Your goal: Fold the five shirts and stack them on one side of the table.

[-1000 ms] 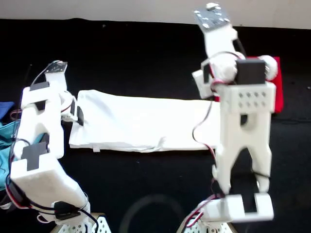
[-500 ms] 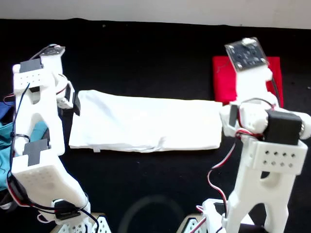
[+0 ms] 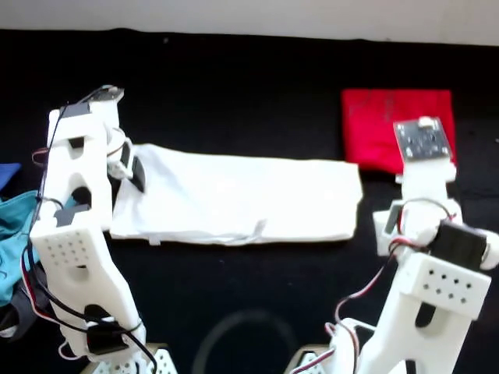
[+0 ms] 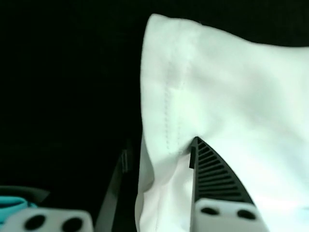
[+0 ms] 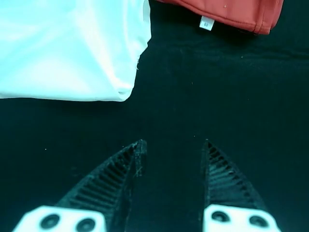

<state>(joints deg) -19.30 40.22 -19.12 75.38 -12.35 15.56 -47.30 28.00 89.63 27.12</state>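
Observation:
A white shirt (image 3: pixel 234 199), folded into a long strip, lies across the middle of the black table. A folded red shirt (image 3: pixel 390 128) rests at the back right. My left gripper (image 3: pixel 131 167) is at the strip's left end. In the left wrist view this gripper (image 4: pixel 159 145) is open, with the shirt's hemmed edge (image 4: pixel 164 96) between its fingers. One finger (image 4: pixel 212 179) lies on top of the cloth. My right gripper (image 5: pixel 171 142) hangs open over bare table, just short of the white shirt's corner (image 5: pixel 116 87) and the red shirt (image 5: pixel 222 9).
A teal shirt (image 3: pixel 14 230) and a blue one (image 3: pixel 6 175) lie bunched at the table's left edge, behind the left arm. The right arm (image 3: pixel 425 257) stands tall at the front right. The black table (image 3: pixel 257 93) is bare behind the white strip.
The right arm has swung away from the shirt's right end, toward the front right, uncovering the red shirt. The left arm has shifted slightly in toward the shirt's left end.

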